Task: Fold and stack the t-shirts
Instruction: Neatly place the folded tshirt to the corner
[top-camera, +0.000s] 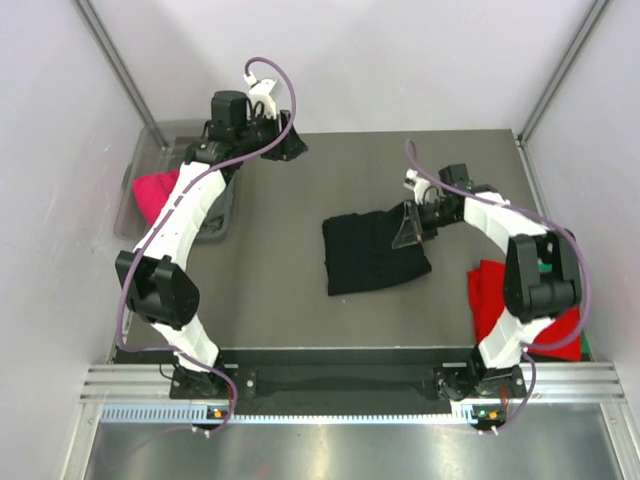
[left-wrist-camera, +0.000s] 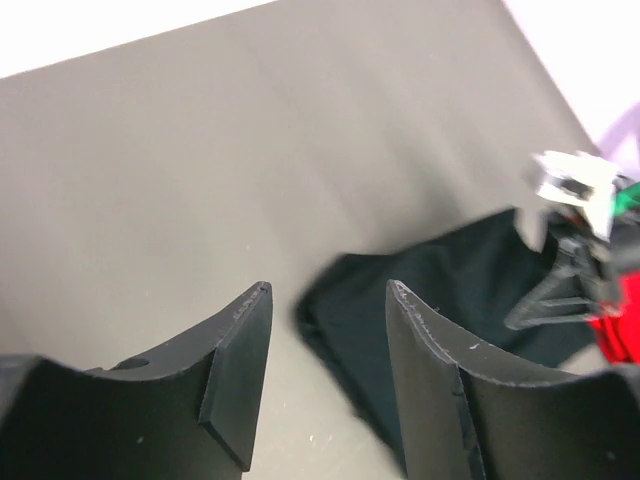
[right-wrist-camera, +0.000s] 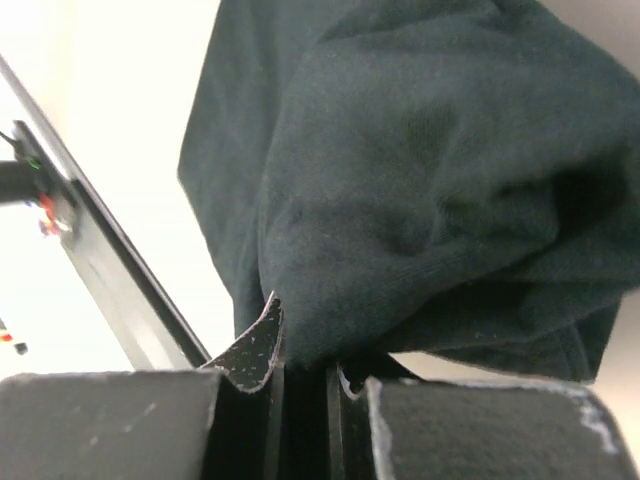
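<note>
Right hand (top-camera: 410, 226) pinched shut on the folded black cloth t-shirt (top-camera: 368, 256), mid grey worktop (top-camera: 270, 310). Left hand (top-camera: 292, 147) jaws apart, empty, near the far edge, left side.

Top external view. A matte grey-brown rectangular tabletop (top-camera: 280, 300) fills the centre of the frame; the left wrist view shows the same surface (left-wrist-camera: 250, 150) running to a white edge at the top. A translucent grey plastic tub (top-camera: 140, 150) stands at the upper left, on the tabletop's far left corner, close to the left wall. Plain white enclosure walls (top-camera: 350, 60) close the upper half. Two slanted grey metal corner posts (top-camera: 115, 60) (top-camera: 565, 65) rise at upper left and upper right. A slotted aluminium rail (top-camera: 110, 385) crosses the lower frame, with a brushed metal sheet (top-camera: 350, 450) below it.
</note>
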